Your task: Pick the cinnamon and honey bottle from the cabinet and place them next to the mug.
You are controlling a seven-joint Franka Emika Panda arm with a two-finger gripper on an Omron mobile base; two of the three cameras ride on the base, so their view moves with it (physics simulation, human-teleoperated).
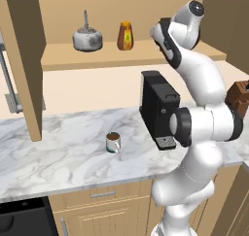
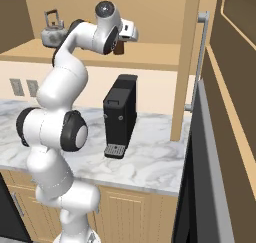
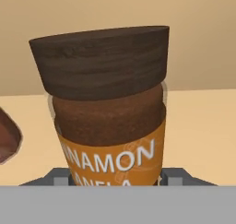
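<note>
The cinnamon [image 3: 110, 121], a jar of reddish-brown powder with a dark cap and an orange label, stands upright on the cabinet shelf [image 1: 97, 56], close in front of the hand camera. My gripper [image 3: 115, 178] is shut on the cinnamon, one finger at each side of its lower part. From the right base view, the hand [image 2: 127, 34] reaches into the cabinet with the cinnamon [image 2: 119, 48] under it. The honey bottle [image 1: 125, 36], amber with a yellow label, stands on the same shelf to the left of the arm. The mug [image 1: 113, 143] sits on the marble counter [image 1: 58, 152] below.
A grey kettle [image 1: 87, 38] stands on the shelf left of the honey bottle. A black coffee machine [image 1: 158, 109] is on the counter right of the mug. The cabinet's side panel [image 1: 24, 60] comes down to the counter at left. A brown object [image 1: 238, 96] sits at far right.
</note>
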